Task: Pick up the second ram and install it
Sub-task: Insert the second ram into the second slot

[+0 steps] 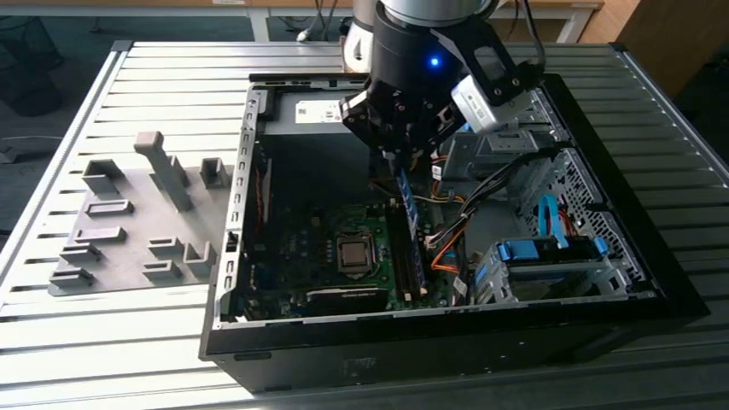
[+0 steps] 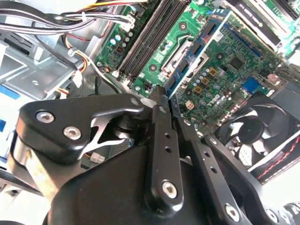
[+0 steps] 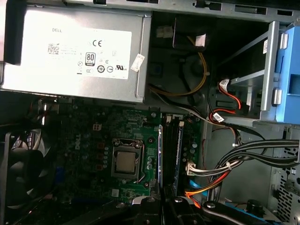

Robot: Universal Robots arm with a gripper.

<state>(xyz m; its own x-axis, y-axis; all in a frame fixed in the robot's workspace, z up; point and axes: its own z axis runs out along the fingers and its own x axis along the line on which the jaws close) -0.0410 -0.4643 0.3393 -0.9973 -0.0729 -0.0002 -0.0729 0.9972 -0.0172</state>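
Exterior view: the gripper hangs inside the open case, fingers closed on the ram, which stands on edge just above the slots, beside the CPU socket.

Second wrist view: the fingers pinch together, the ram running from them toward the slots.

First wrist view: the ram lies along the slots, right beside the socket. A slight skew or offset here could jam it against a slot wall or latch.

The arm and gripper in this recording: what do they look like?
A thick black cylindrical wrist with a small blue light, a silver-and-black camera module bolted alongside. The black metal gripper has flat perforated fingers joined by silver screws.
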